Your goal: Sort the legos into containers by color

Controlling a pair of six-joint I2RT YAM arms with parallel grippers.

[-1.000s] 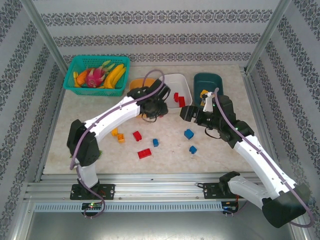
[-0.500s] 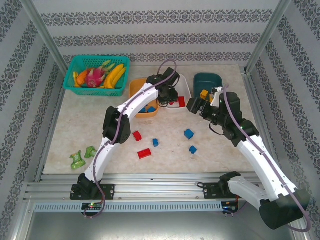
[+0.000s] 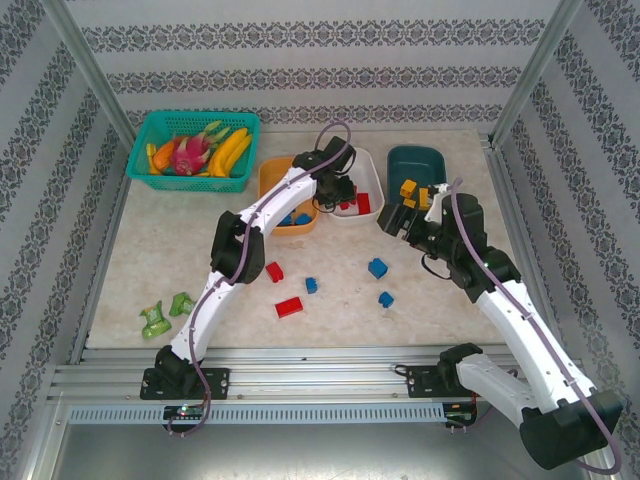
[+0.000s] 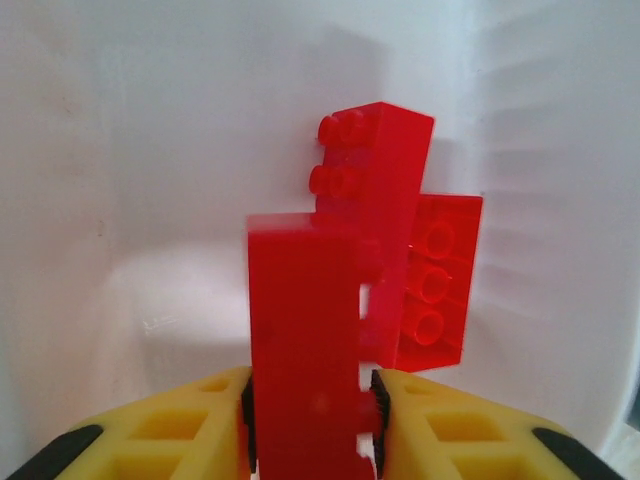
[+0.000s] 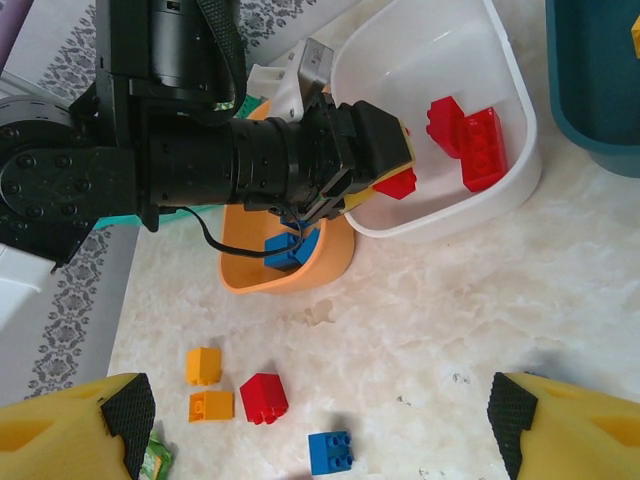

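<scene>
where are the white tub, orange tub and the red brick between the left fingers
white tub [image 5: 420,60], right wrist view, bare inner wall
orange tub [image 5: 300,278], right wrist view, near wall
red brick [image 4: 305,340], left wrist view, flat side

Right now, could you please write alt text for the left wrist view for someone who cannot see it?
The left gripper grips a red brick upright between its yellow fingers, over the white tub. Two more red bricks lie in the tub beyond it.

Left arm [image 3: 250,215] reaches forward, left claw [image 4: 312,392] pinched narrow; right claw [image 5: 320,420] spread wide.
</scene>
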